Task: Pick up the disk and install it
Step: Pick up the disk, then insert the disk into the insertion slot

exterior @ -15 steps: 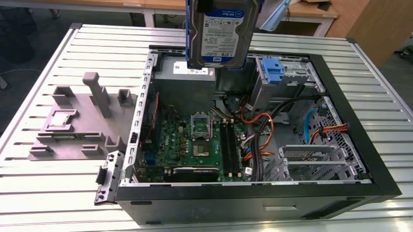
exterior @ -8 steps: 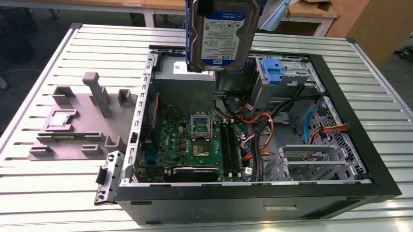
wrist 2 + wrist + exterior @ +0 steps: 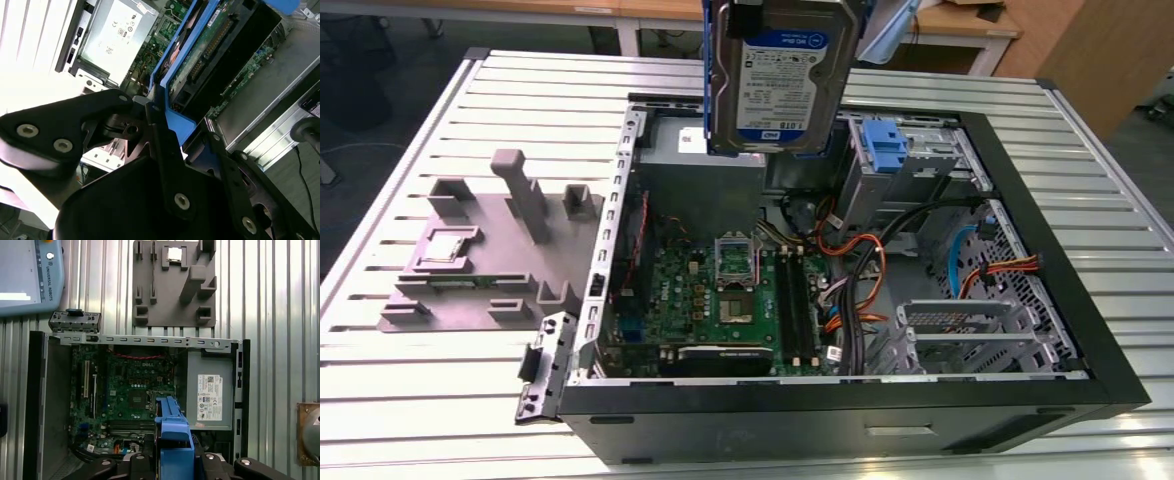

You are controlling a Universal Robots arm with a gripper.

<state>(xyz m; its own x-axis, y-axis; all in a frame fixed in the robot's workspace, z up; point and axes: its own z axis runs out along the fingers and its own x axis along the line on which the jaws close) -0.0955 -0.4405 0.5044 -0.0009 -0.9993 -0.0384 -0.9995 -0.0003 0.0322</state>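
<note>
One disk (image 3: 781, 75) hangs upright at the top centre of the exterior view, label toward the camera. It is above the open computer case (image 3: 854, 420), which lies on its side on the slatted counter (image 3: 427, 400). Held this high, it probably clears the case walls and cables. A bare blue bracket (image 3: 887, 150) sits in the drive bay, just to the disk's lower right in the frame.

In the second wrist view the gripper (image 3: 167, 117) is pinching the disk's blue carrier. Its black fingers (image 3: 160, 145) press on the frame's edge, so the circuit-board side is left bare.

In the first wrist view the carrier's blue edge is over the motherboard (image 3: 130, 390), beside the grey power-supply box (image 3: 210, 390).
</note>
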